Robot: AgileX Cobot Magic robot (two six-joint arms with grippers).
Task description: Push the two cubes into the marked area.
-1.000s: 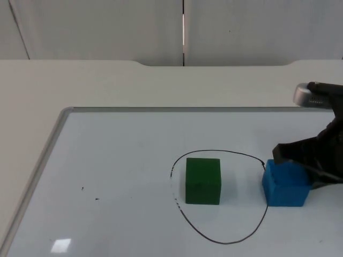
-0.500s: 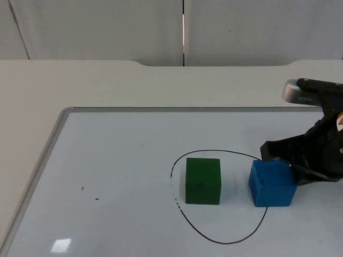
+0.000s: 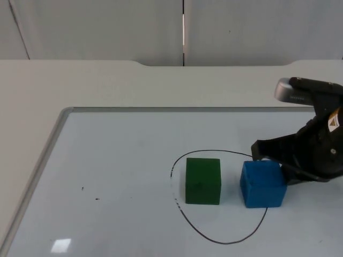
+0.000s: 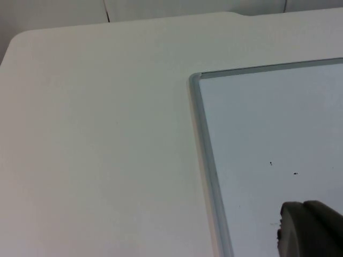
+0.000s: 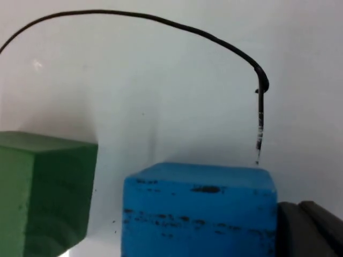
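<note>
A black hand-drawn loop marks an area on the whiteboard. The green cube stands inside it, left of centre. To its right, a small gap away, the blue cube sits across the loop's right-hand line, mostly inside. My right gripper is shut and rests low against the blue cube's far right side. The right wrist view has the blue cube close up beside the right gripper, with the green cube and the loop beyond. The left gripper waits, shut, over the whiteboard's left part.
The whiteboard's metal frame runs along its left and far sides, and its corner lies in the left wrist view. Plain white table surrounds the board, ending at the grey partition wall.
My right gripper has moved left, sliding the blue cube from outside the loop's right edge toward the green cube. The green cube has not moved.
</note>
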